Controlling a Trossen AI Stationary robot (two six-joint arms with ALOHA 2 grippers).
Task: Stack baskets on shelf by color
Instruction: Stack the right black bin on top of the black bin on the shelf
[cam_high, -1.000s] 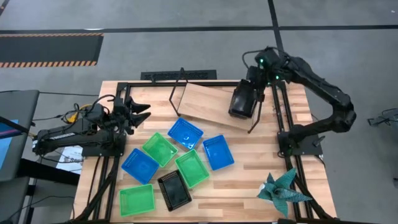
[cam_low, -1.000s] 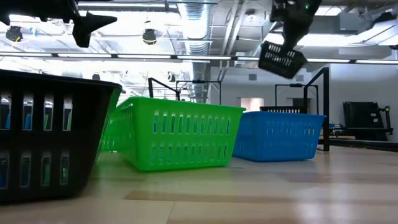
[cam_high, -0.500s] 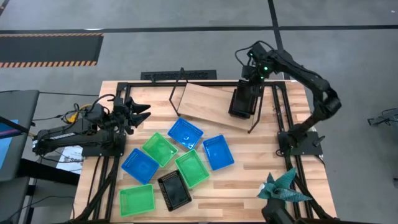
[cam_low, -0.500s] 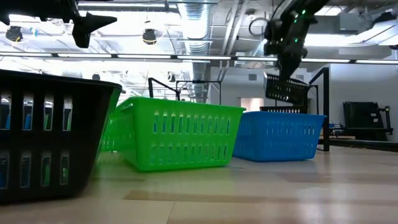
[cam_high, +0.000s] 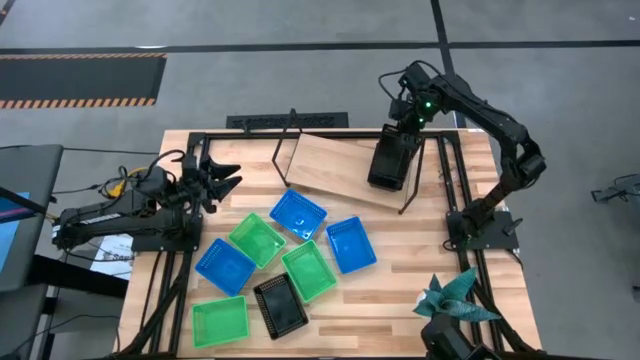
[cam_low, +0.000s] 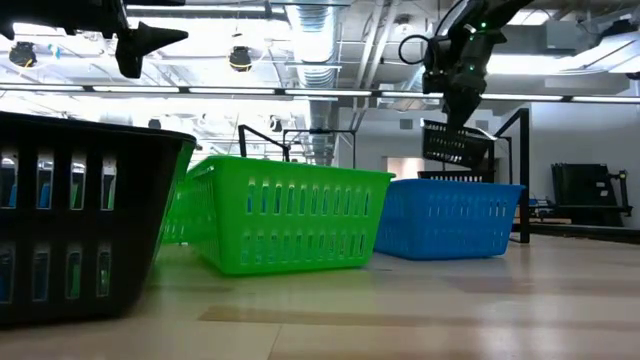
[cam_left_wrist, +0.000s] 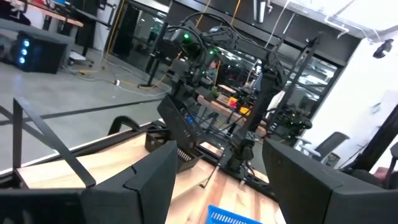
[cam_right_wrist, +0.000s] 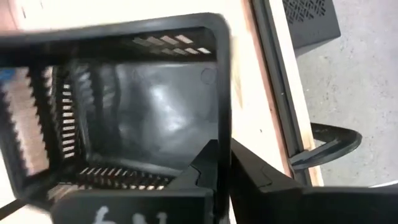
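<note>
Seven baskets scattered on desk (cam_high: 400, 290) in front of shelf (cam_high: 335, 168): three green, three blue, one black (cam_high: 280, 306). Teal paper plant (cam_high: 455, 302) set at desk's front right corner, well apart. Shelf tilted askew near desk's back edge, black wire legs showing.

Black basket (cam_high: 389, 160) held over shelf's right end, its rim pinched between narrowed fingers of right end effector (cam_right_wrist: 222, 163).

Left end effector (cam_high: 224, 178) parked wide apart over desk's left side, nothing held.

The wooden tabletop (cam_high: 400, 270) carries seven loose baskets (cam_high: 300, 270) lower left, the shelf (cam_high: 335, 170) at upper centre, and a teal paper plant (cam_high: 455, 300) lower right.
</note>
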